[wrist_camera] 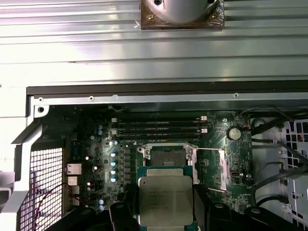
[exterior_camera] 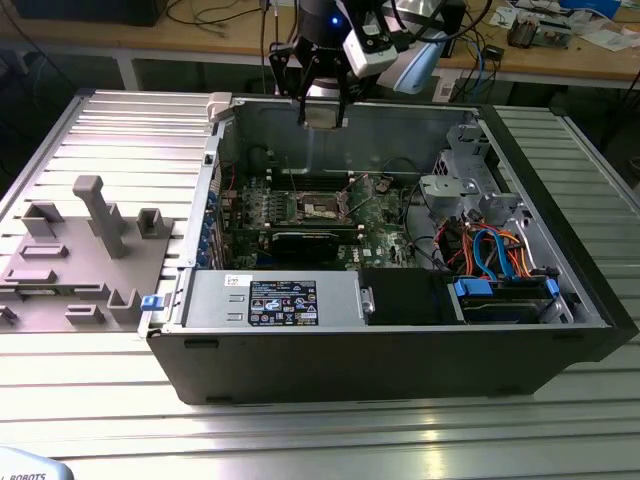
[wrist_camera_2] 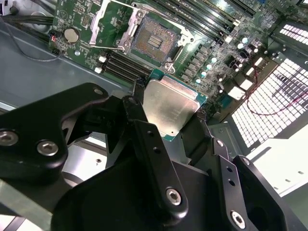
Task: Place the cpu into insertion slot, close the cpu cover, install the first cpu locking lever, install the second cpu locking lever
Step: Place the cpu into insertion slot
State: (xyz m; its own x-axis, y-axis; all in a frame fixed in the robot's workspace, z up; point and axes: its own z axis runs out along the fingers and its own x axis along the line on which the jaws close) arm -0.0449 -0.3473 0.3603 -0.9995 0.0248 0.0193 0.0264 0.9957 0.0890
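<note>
High over case: jaws grip cpu; insertion slot seemingly uncovered.

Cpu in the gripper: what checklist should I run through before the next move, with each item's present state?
1. Cpu held between the fingers of the gripper: ok.
2. Insertion slot empty, its contacts bare: ok.
3. Cpu cover swung open, off the slot: ok.
4. Cpu seated in the slot: not ok; it hangs above the motherboard.
5. Cpu squared up over the slot: cannot tell; both wrist views show the slot beyond the chip's edge.
6. Locking levers clear of the slot: cannot tell.
</note>
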